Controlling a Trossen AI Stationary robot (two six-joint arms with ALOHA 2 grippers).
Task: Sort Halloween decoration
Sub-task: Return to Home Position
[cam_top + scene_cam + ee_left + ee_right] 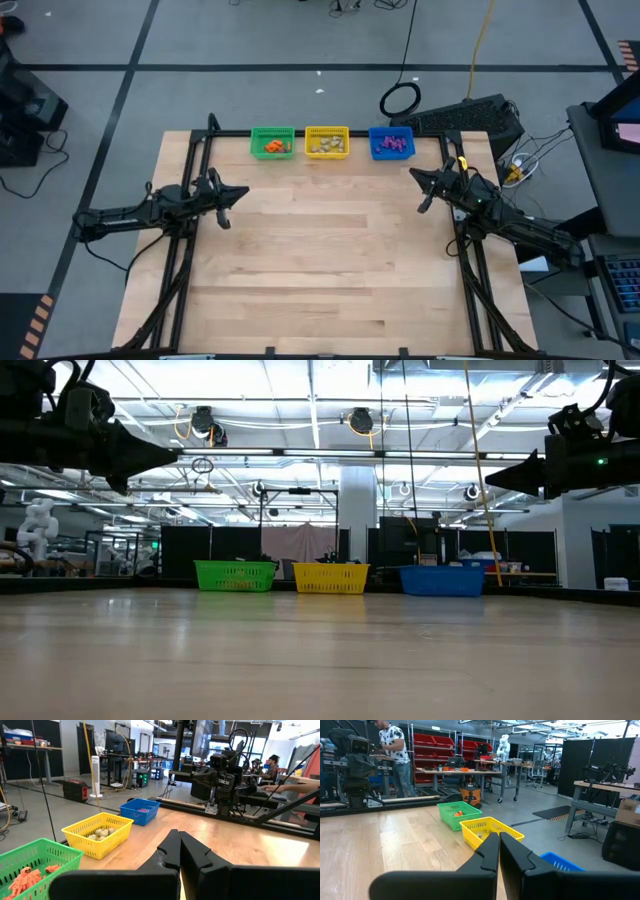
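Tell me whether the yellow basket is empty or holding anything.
Not empty. The yellow basket holds a small heap of pale beige-grey trinkets on its floor, seen in the left wrist and high views.

No text, label, brand, number or sign can be read in any of the views.
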